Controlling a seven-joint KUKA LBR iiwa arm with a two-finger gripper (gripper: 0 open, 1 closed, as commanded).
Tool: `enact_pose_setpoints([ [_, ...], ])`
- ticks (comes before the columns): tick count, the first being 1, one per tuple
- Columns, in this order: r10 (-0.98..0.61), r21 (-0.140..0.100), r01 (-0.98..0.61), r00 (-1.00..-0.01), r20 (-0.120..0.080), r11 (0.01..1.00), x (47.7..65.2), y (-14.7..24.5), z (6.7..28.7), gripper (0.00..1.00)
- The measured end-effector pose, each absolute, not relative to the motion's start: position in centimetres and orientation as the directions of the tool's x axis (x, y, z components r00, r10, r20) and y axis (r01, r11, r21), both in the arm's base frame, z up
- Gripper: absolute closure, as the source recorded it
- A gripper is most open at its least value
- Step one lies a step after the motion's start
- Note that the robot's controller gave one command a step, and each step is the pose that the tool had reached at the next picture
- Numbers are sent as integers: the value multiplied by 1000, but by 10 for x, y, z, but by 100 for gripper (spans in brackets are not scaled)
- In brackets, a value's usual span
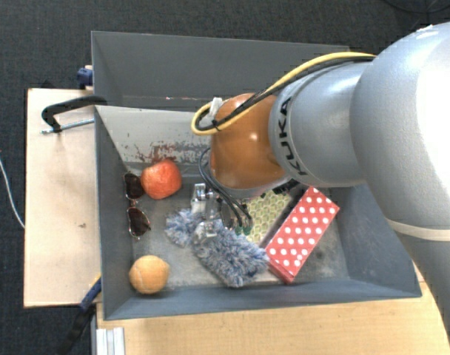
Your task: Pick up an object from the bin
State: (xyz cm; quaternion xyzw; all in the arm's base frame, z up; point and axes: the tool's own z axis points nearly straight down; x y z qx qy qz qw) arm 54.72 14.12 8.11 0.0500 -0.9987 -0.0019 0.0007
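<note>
My gripper (206,217) reaches down in the middle of the bin, its metal fingertips resting on a fluffy grey-blue cloth (223,251) that spreads from the centre toward the front wall. Whether the cloth is pinched between the fingers is hidden by the wrist above. A red box with white dots (302,233) lies tilted just to the right of the gripper. Partly under the arm sits a green patterned item (263,209).
A red-orange ball (161,180) lies at the back left, with dark sunglasses (135,204) beside it along the left wall. A tan ball (149,274) sits in the front left corner. The arm and its orange cover hang over the bin's right half.
</note>
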Motion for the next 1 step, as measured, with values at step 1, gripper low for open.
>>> enact_pose_setpoints([
  [1,-100,4,-100,-995,2,995,546,142,91,100],
])
